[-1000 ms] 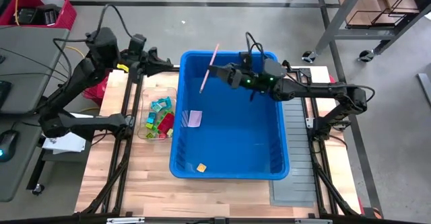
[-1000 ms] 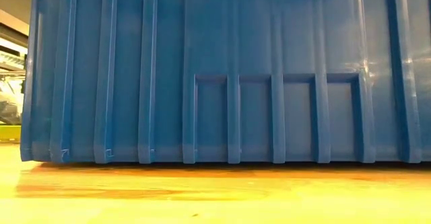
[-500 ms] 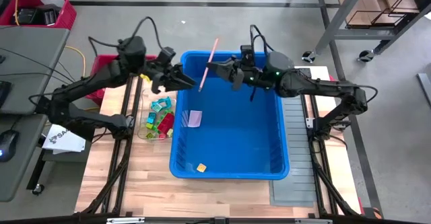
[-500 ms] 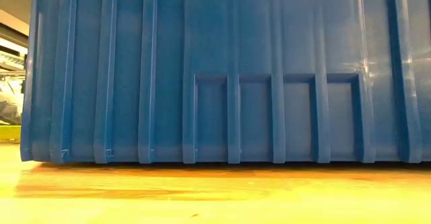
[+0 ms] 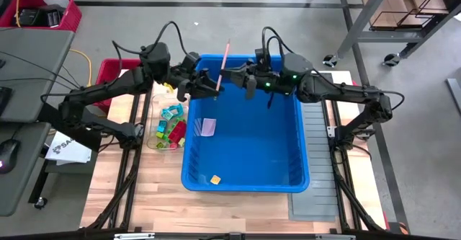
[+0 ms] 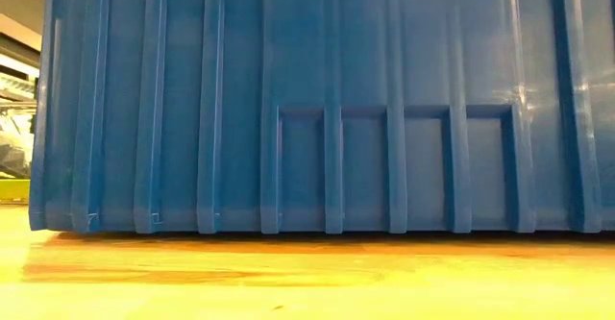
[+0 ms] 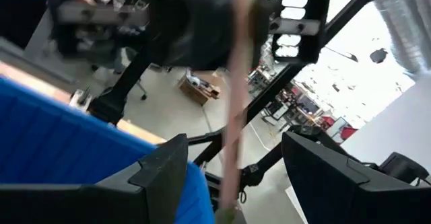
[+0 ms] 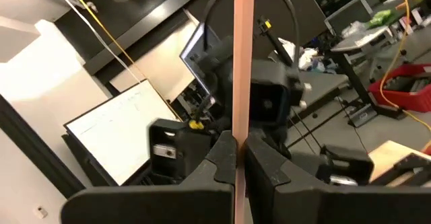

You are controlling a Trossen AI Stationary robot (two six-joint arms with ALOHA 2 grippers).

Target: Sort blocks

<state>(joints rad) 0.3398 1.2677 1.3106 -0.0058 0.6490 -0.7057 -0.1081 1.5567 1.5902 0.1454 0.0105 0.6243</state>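
A: What is the right gripper [image 5: 232, 74] doing?

B: It is clamped on a thin pink stick [image 5: 222, 68], held above the far left corner of the blue bin [image 5: 302, 143]. In the right wrist view the fingers [image 8: 222, 158] pinch the stick [image 8: 243, 62] from both sides.

A: And the left gripper [image 5: 209, 87]?

B: It is at the stick's lower end, over the bin's far left rim. Its fingers [image 7: 161, 167] stand wide apart with the stick [image 7: 232, 116] between them, not closed on it.

A: Where are the blocks?

B: Most of the blocks [image 5: 171, 126] lie in a clear tray [image 5: 153, 135] on the worktop [image 5: 166, 189], just left of the bin. One orange block [image 5: 215, 179] lies inside the bin near its near left corner, and a pale panel [image 5: 209, 127] lies flat on the bin floor.
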